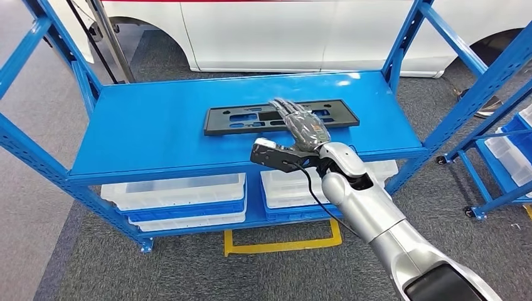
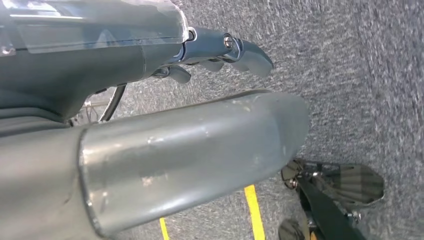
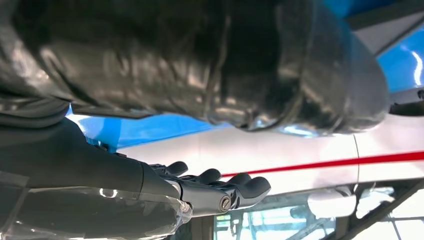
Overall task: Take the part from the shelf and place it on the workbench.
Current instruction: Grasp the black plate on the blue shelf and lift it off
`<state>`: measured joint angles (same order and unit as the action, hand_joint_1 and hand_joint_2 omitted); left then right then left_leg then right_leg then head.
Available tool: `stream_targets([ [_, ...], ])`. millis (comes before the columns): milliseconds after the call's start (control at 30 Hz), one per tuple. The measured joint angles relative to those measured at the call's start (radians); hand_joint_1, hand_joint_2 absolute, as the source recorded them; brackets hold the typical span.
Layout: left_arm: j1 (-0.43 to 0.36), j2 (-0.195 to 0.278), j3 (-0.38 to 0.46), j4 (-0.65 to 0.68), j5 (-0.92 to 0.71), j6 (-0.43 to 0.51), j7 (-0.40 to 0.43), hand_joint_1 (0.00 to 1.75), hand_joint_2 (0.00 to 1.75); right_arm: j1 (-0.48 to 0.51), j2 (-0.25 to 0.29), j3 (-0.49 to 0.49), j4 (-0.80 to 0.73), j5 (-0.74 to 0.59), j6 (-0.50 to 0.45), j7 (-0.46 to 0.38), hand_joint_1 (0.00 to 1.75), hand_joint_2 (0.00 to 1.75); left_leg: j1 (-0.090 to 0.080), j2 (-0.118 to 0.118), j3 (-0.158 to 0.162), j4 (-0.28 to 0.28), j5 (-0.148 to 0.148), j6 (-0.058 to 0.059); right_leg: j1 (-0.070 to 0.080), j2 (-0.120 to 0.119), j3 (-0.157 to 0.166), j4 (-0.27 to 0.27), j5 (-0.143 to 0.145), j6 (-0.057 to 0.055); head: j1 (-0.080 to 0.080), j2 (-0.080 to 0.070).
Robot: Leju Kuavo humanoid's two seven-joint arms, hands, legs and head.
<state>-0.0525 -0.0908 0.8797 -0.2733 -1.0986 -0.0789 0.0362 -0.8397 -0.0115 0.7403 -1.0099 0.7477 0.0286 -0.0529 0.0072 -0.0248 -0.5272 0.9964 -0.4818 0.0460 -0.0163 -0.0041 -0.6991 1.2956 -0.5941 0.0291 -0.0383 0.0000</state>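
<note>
Black plastic part lying flat on the top board of the blue shelf, about midway between the front and back edges. Right hand stretched over the part's right half, fingers straight and together, apparently just above or touching it; hard to tell which, nothing gripped. Left hand hanging over grey carpet, fingers loosely extended, holding nothing. White bins on the lower level. White car behind.
</note>
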Motion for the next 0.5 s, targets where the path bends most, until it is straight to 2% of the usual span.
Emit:
stream_targets([
  [33,0.001,0.000,0.000,0.000,0.000,-0.001,0.000,0.00,0.00,0.002,0.000,0.000,0.002,0.000,0.000,0.000,0.00,0.00,0.000,-0.004,0.007,0.000,-0.006,-0.003,-0.001,0.000,-0.013,-0.009,0.028,0.000,0.000,0.000],
  [100,0.004,0.000,0.000,0.001,0.000,-0.004,-0.001,0.00,0.00,0.003,-0.001,0.001,0.005,0.000,0.000,0.001,0.00,0.00,0.001,-0.011,0.030,0.000,-0.024,-0.011,-0.004,0.001,0.009,-0.119,0.127,-0.006,0.000,0.000],
  [133,0.005,0.000,0.000,0.002,0.000,-0.004,-0.002,0.00,0.00,0.002,-0.002,0.001,0.007,0.000,0.000,0.001,0.00,0.00,0.002,-0.013,0.040,0.000,-0.033,-0.016,-0.003,0.003,0.025,-0.174,0.161,-0.008,0.000,0.000],
  [167,0.004,0.000,0.000,0.003,0.001,-0.005,-0.002,0.00,0.00,0.002,-0.002,0.001,0.009,0.000,0.000,0.000,0.00,0.00,0.002,-0.014,0.046,0.000,-0.042,-0.022,-0.001,0.004,0.038,-0.219,0.176,-0.013,0.001,0.000],
  [267,0.003,0.000,0.000,0.006,0.001,-0.007,-0.007,0.00,0.00,0.001,-0.001,0.002,0.014,0.000,-0.001,0.000,0.00,0.00,0.002,-0.015,0.057,0.003,-0.055,-0.043,0.007,0.006,0.054,-0.256,0.163,-0.033,0.002,0.000],
  [333,0.004,0.002,0.000,0.007,0.001,-0.009,-0.010,0.00,0.00,0.000,-0.001,0.002,0.014,0.000,-0.002,0.000,0.00,0.00,0.003,-0.005,0.045,0.050,-0.047,-0.052,0.004,0.004,0.079,-0.266,0.156,-0.048,0.001,0.000],
  [367,0.004,0.003,0.000,0.008,0.000,-0.010,-0.011,0.00,0.00,-0.002,0.000,0.002,0.014,0.000,-0.002,0.000,0.00,0.00,0.004,0.001,0.016,0.100,-0.046,-0.056,0.002,0.003,0.095,-0.273,0.151,-0.054,0.001,0.000],
  [400,0.004,0.003,0.000,0.008,0.000,-0.011,-0.012,0.00,0.00,-0.003,0.001,0.002,0.014,0.000,-0.003,0.000,0.00,0.00,0.006,0.008,-0.027,0.165,-0.051,-0.060,0.001,0.002,0.110,-0.281,0.144,-0.059,0.000,0.000],
  [467,0.006,0.004,0.000,0.010,0.000,-0.011,-0.012,0.00,0.00,-0.002,0.002,0.002,0.016,0.000,-0.003,-0.001,0.00,0.00,0.007,0.015,-0.122,0.276,-0.095,-0.067,0.000,0.000,0.140,-0.291,0.125,-0.061,0.000,0.000],
  [500,0.007,0.005,0.000,0.010,0.000,-0.011,-0.012,0.00,0.00,-0.001,0.002,0.002,0.018,0.000,-0.003,0.000,0.00,0.00,0.008,0.016,-0.158,0.298,-0.120,-0.070,-0.001,0.000,0.157,-0.294,0.113,-0.060,0.000,0.000],
])
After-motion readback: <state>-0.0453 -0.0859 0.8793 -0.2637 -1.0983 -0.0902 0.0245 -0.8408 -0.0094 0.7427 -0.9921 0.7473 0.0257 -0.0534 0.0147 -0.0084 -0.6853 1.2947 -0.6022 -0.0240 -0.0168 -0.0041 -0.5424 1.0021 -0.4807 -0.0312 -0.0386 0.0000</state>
